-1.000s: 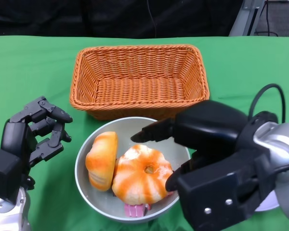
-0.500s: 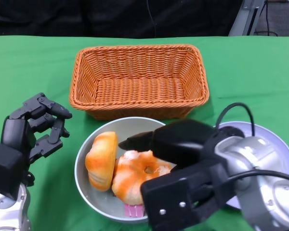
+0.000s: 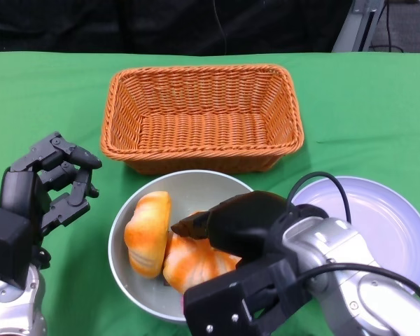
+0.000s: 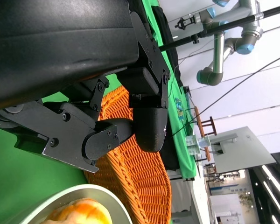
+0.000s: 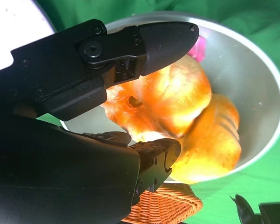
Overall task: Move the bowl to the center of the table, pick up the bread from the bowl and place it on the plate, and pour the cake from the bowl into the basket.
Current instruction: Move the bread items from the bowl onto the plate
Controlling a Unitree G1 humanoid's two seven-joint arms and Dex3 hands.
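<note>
Here, my right hand [image 3: 227, 231], fingers spread around the glossy orange round bread [image 5: 177, 95], smooth grey metal bowl [image 3: 196, 185], my left hand [image 3: 45, 185] loosely curled, empty, woven orange wicker basket [image 3: 203, 115].

A green cloth [image 3: 49, 91] covers the table, black drape [image 3: 161, 24] behind; white walls [image 4: 252, 93] beyond.

The black right hand [image 3: 227, 231] covers much of the round orange-and-white bread [image 3: 196, 262] in the grey metal bowl [image 3: 126, 269]. A pink cake [image 5: 199, 46] shows only as a sliver behind a fingertip.
</note>
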